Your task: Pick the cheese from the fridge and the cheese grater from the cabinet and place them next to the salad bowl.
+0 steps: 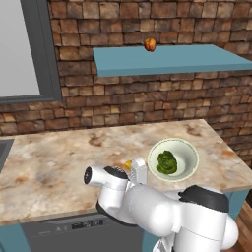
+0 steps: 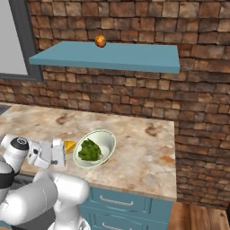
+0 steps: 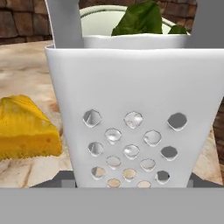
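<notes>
White cheese grater (image 3: 131, 109) upright, handle toward salad bowl (image 3: 127, 19)

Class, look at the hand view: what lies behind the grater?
Behind the grater sits the salad bowl, its rim and green leaves showing above. The grater covers the rest. The cheese lies beside it.

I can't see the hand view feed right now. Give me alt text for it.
The cheese grater, pale with rows of round holes, stands upright right in front of the camera, between the gripper finger tips at the bottom edge. The yellow-orange cheese wedge lies on the marbled counter to its left, and the salad bowl with green leaves sits just behind the grater.
</notes>
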